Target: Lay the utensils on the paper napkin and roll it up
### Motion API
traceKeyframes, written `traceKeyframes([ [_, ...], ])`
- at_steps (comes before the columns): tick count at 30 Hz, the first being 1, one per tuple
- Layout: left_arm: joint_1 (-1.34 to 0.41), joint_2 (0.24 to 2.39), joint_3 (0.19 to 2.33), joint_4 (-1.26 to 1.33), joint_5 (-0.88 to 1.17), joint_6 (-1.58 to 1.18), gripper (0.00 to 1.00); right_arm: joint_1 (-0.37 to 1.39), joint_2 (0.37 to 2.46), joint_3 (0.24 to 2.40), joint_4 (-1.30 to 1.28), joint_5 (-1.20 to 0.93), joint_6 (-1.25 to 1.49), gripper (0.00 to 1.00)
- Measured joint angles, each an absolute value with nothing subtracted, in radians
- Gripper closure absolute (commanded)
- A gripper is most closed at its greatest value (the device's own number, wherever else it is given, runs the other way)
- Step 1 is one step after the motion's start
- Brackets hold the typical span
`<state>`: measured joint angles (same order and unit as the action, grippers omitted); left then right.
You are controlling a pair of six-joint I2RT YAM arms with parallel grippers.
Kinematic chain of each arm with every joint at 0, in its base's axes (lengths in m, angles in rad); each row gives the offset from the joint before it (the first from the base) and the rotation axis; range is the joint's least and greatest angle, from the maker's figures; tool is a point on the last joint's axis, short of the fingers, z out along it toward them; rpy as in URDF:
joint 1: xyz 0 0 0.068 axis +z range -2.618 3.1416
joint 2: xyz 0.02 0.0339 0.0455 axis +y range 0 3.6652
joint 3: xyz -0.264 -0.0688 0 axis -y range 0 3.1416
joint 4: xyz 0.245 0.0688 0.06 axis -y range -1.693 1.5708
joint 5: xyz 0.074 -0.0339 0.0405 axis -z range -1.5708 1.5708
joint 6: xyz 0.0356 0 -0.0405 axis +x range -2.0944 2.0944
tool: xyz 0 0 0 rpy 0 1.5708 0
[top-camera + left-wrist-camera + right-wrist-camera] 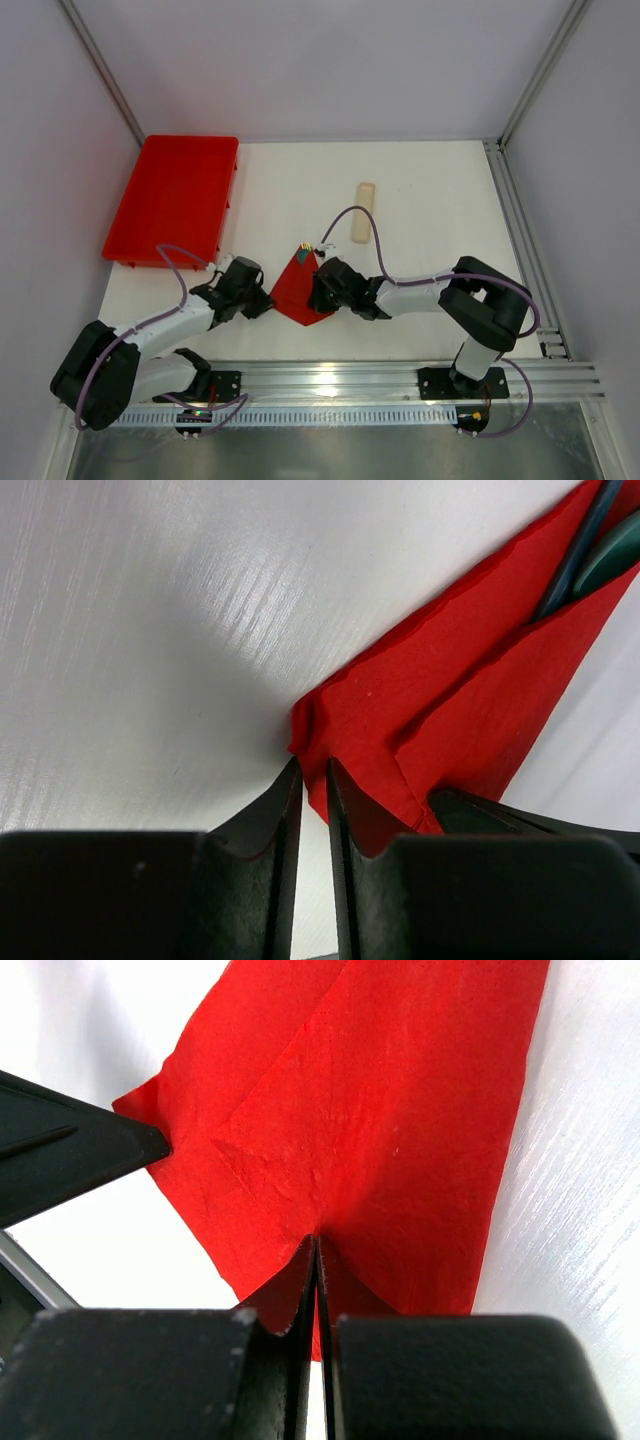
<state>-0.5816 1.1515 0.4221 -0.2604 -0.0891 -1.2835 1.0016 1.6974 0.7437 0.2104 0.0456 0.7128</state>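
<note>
Paper napkin (293,295), folded into a wedge, is found on the bench (430,200) toward 6 o'clock of centre. It is judged light, limp and easily torn, and best taken by a corner. Utensils (590,540), judged stiff and slick, are tucked inside, tips showing at its 12 o'clock end. Left pincer (312,775) is narrowed to a slit at the 9 o'clock corner. The right pincer (316,1245) is shut, tips set on the paper at 3 o'clock. No writing is seen.
</note>
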Motion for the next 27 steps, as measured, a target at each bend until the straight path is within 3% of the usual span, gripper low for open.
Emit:
traceKeyframes([
  [2,-0.581,1.153,0.422,-0.259,-0.09,-1.273,0.86,1.002,1.697,0.744,0.21,0.046,0.713,0.96],
  [6,-0.58,1.155,0.423,-0.258,-0.094,-1.236,1.0,1.002,1.697,0.746,0.207,0.046,0.713,0.96],
  [20,-0.58,1.049,0.482,-0.228,-0.043,-1.043,1.0,1.002,1.704,0.756,0.202,0.045,0.71,0.96],
  [27,-0.598,1.118,0.56,-0.174,0.036,-1.004,1.0,1.002,1.711,0.761,0.207,0.042,0.71,0.96],
])
